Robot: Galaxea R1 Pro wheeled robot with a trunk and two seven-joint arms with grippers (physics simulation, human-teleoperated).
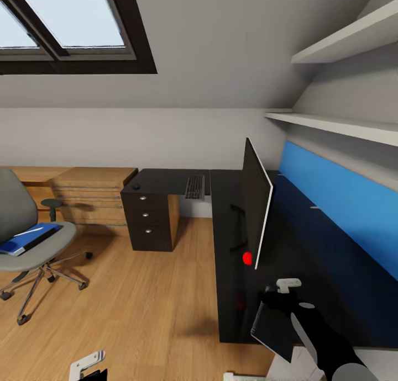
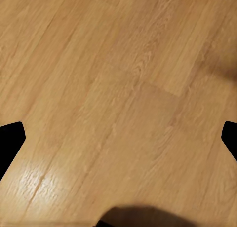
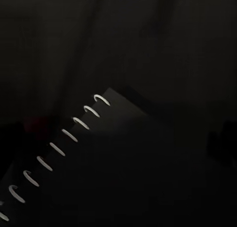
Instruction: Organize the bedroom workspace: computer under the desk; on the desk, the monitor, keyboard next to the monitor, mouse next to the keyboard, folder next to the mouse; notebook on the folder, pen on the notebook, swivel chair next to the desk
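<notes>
The black L-shaped counter (image 1: 232, 248) runs along the blue back panel (image 1: 337, 199) at my right. The monitor (image 1: 255, 204) stands on it, seen edge-on. The swivel chair (image 1: 25, 234) sits well apart on the wooden floor (image 1: 143, 303), the blue folder (image 1: 29, 238) lying on its seat. The keyboard (image 1: 194, 186) lies at the counter's far edge, to the right of the drawers (image 1: 145, 221). My right claw (image 1: 282, 298) holds the black spiral notebook (image 1: 273, 328) over the counter's near end, its wire rings (image 3: 64, 135) pale in the dark. My left claw (image 1: 88, 365) hangs low over the floor, jaws wide.
</notes>
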